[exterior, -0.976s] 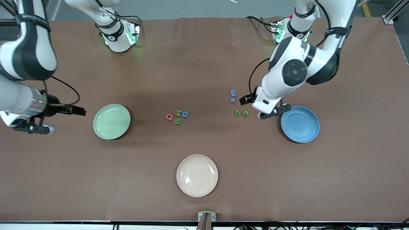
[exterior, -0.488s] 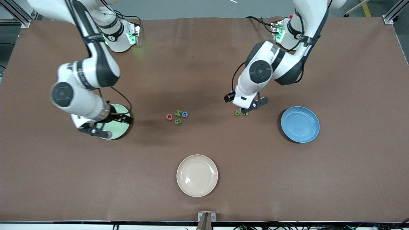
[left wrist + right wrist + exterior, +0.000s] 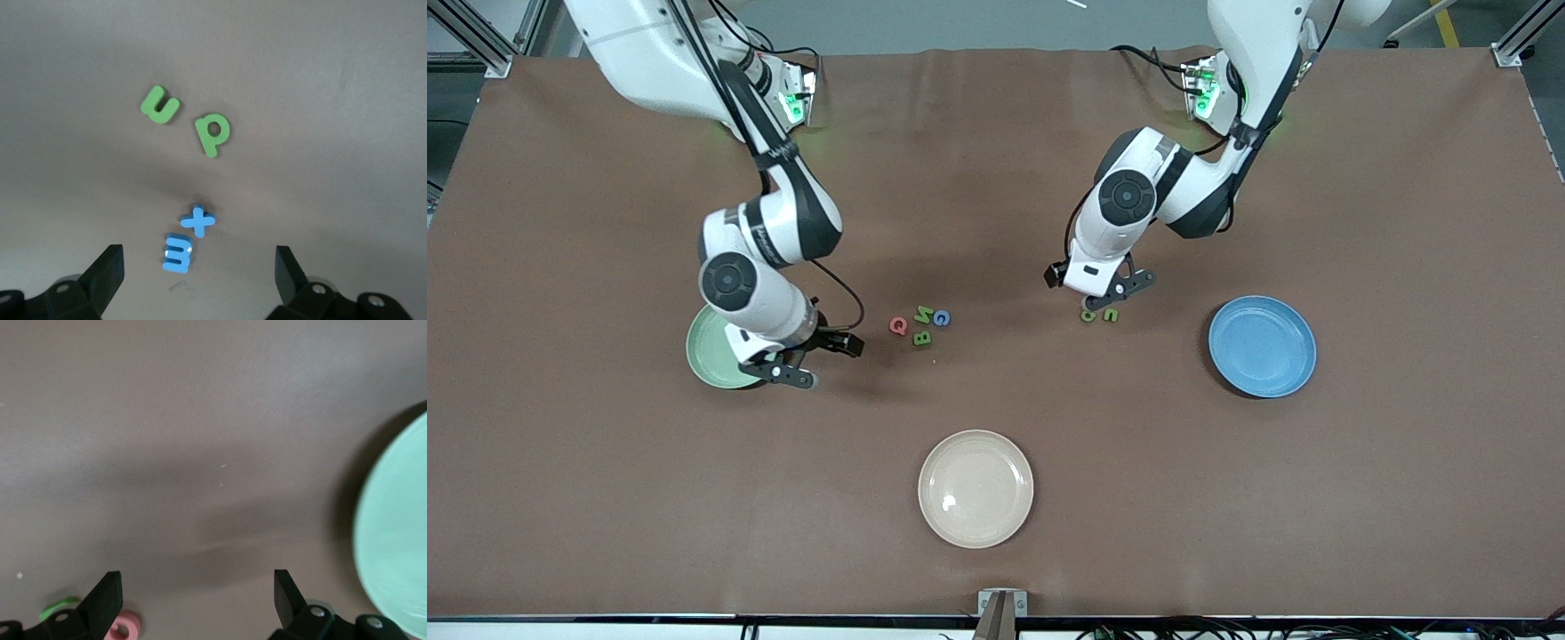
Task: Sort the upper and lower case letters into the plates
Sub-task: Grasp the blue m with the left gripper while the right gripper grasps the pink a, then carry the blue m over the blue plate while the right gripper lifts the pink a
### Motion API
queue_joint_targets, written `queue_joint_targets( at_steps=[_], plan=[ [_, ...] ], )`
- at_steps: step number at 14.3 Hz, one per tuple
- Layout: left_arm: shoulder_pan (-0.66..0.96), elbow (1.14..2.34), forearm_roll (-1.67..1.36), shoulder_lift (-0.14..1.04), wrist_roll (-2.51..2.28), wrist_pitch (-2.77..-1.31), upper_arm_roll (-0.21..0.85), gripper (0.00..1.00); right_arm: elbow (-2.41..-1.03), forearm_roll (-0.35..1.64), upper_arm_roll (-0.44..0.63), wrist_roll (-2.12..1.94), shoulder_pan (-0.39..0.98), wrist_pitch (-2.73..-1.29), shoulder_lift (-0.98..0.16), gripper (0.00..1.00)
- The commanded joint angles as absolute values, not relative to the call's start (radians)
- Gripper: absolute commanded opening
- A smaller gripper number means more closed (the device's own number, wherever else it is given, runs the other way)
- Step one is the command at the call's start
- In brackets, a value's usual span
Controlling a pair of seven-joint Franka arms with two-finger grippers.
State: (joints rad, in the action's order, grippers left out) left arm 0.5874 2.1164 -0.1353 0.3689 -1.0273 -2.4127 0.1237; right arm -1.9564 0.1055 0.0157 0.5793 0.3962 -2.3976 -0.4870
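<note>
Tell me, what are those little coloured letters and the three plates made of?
The green p and blue x look like foam or soft plastic: thick, matte, blunt-edged; the pictures cannot settle which. The cream-white plate shows a bright glint, so glazed ceramic or glossy plastic. The blue plate and light green plate look alike, smooth and rimmed, probably the same material.
</note>
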Motion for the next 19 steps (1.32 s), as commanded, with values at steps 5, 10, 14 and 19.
queue_joint_targets(
  at_steps=[5, 10, 14, 19],
  plan=[
    [0.646, 2.186, -0.115, 0.413, -1.052, -2.54, 0.115, 0.99, -1.944, 0.104, 0.029, 0.756, 0.518, -2.482, -0.537, 1.0],
    [0.666, 2.192, -0.115, 0.442, -1.051, -2.54, 0.114, 0.97, -1.948, 0.068, 0.032, 0.758, 0.515, -2.497, -0.551, 1.0],
    [0.667, 2.194, -0.114, 0.448, -1.051, -2.543, 0.114, 0.8, -1.971, 0.066, 0.032, 0.767, 0.523, -2.505, -0.551, 1.0],
    [0.666, 2.201, -0.114, 0.449, -1.051, -2.543, 0.114, 0.62, -1.993, 0.066, 0.032, 0.769, 0.541, -2.508, -0.551, 0.99]
  ],
)
